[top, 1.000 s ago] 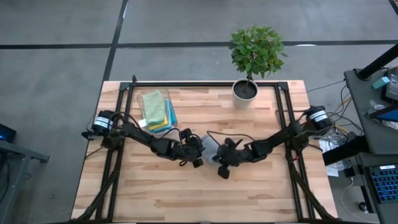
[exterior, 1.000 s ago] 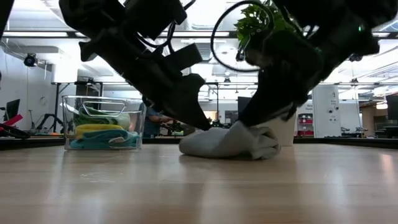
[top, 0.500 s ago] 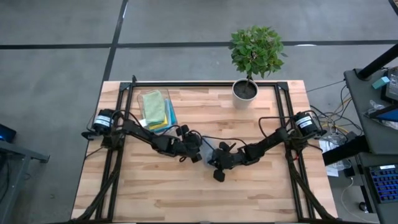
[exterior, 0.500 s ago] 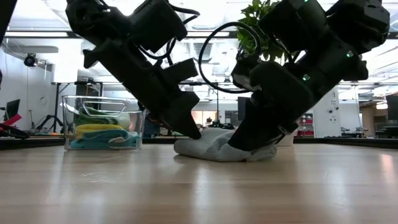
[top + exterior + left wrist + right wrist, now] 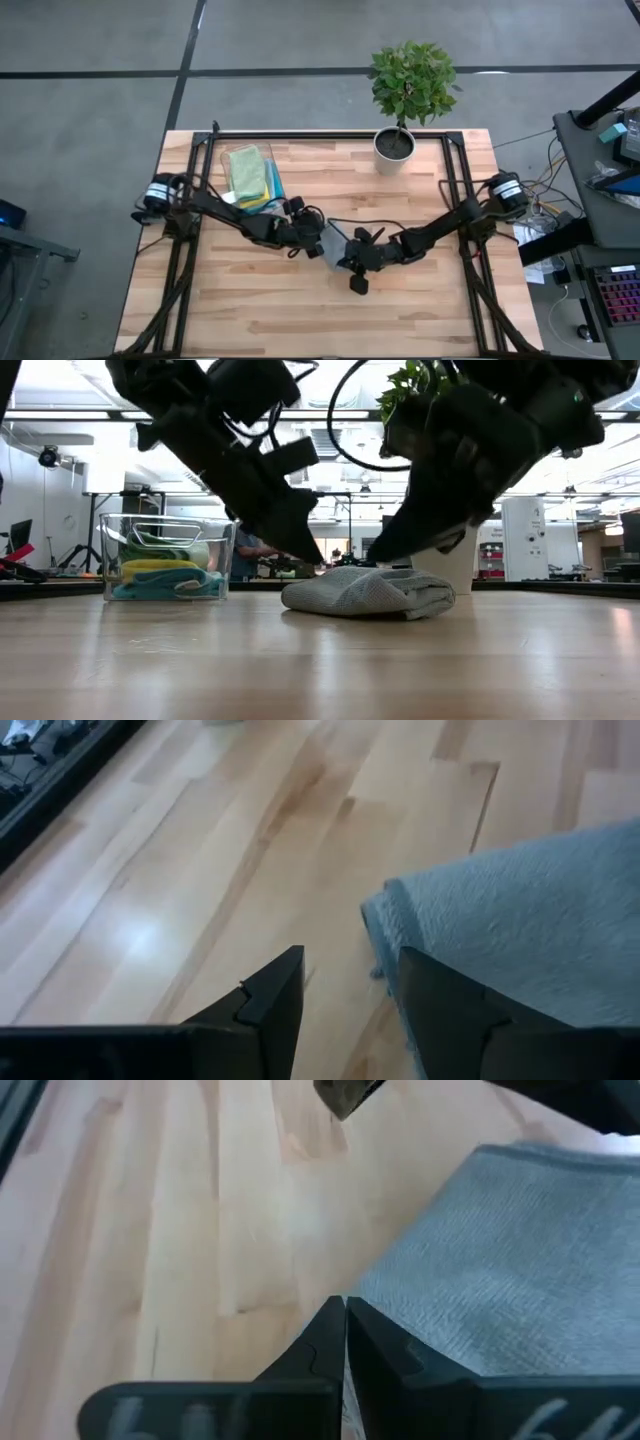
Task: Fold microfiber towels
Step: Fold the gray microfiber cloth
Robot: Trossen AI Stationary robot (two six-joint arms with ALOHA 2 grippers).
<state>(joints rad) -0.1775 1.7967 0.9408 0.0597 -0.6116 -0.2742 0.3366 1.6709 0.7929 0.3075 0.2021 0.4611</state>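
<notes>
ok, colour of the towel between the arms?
Grey towel, clearest in the low view.

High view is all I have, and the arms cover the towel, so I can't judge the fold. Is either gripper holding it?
Observer: No. In the low view the grey towel lies folded on the table, with nothing gripping it.
Operator: Is the left gripper open?
Observer: Yes. The left gripper is open, with the towel's edge beside one finger.
Operator: And the right?
Observer: The right gripper is shut and empty, next to the towel.
</notes>
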